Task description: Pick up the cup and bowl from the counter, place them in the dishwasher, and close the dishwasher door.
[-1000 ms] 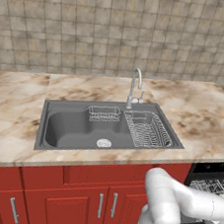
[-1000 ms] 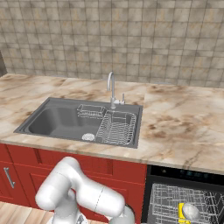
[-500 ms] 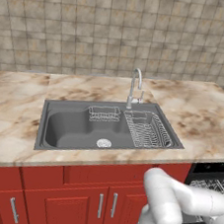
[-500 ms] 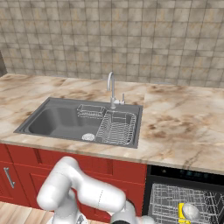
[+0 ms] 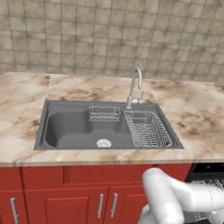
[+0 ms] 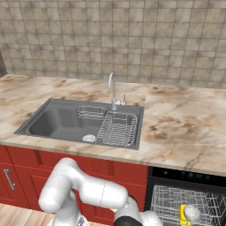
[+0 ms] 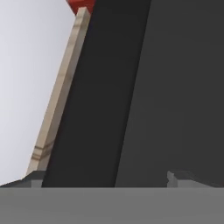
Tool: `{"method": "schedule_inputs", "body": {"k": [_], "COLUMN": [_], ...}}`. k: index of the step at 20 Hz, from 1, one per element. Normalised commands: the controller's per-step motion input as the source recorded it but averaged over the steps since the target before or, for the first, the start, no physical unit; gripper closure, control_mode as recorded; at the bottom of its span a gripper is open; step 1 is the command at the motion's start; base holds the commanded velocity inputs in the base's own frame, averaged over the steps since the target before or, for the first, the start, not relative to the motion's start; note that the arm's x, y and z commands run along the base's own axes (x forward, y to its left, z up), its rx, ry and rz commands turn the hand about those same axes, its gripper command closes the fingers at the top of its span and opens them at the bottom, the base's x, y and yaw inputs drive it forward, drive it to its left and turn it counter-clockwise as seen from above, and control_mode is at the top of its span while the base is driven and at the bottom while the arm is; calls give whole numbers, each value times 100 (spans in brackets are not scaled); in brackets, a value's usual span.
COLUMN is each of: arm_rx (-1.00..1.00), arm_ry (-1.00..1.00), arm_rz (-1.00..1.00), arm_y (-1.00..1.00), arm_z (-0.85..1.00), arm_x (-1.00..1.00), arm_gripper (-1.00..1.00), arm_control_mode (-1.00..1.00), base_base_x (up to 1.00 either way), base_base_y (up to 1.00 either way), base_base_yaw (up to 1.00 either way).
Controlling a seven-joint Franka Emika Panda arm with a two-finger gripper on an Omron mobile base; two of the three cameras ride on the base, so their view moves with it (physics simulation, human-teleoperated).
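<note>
One sink (image 5: 77,124), one faucet (image 5: 135,87), one cup (image 6: 182,214), one dishwasher (image 6: 185,198).

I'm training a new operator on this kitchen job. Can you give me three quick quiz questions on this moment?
1. True or false: the yellow cup lies in the dishwasher rack.
2. Where does the wire drainer basket sit in the sink? A) the tap side B) the far end from the tap C) on the counter
3. Fill in: in the hand view the claw stands ____ before the black dishwasher door.

Key: 1 true; 2 A; 3 open.
</note>
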Motion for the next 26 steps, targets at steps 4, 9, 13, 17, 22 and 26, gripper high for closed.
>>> {"method": "schedule_inputs", "body": {"k": [4,9,13,17,22,26], "arm_rx": [0,0,0,0,0,0], "arm_ry": [-1,0,0,-1,-1,-2], "arm_rz": [0,0,0,0,0,0], "arm_y": [-14,-14,-13,-9,-9,-10], "arm_z": [-10,-12,-13,-13,-14,-16], "arm_x": [89,95,94,80,75,67], "arm_gripper": [-100,-100,-100,-100,-100,-100], "arm_control_mode": [-100,-100,-100,-100,-100,-100], "base_base_x": [0,0,0,0,0,0], "base_base_y": [0,0,0,0,0,0], "base_base_yaw": [0,0,0,0,0,0]}}
